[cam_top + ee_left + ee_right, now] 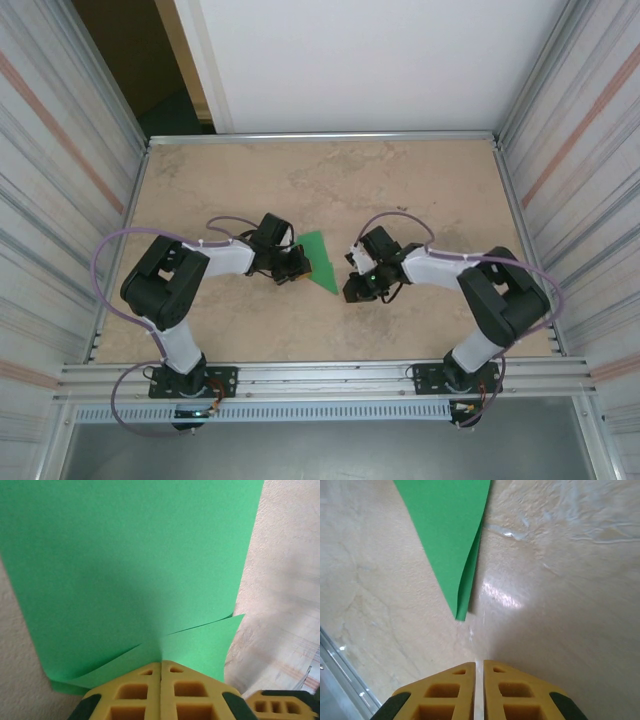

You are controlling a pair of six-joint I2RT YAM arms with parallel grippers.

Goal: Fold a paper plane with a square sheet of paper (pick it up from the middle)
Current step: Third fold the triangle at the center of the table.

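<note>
Two hands flank one matte green paper sheet [318,258], folded to a slim point on your marbled beige bench [400,190].
Your left hand [161,666] is pinched shut on the sheet's layered edge; your right hand [479,664], yellow fingers slightly apart and holding nothing, sits just short of the pointed tip.

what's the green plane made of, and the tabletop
The paper plane looks like thin matte green paper: sharp creases, a lifting layered edge. The tabletop looks like glossy marbled stone or laminate, I can't tell which: veins and light glare.
</note>
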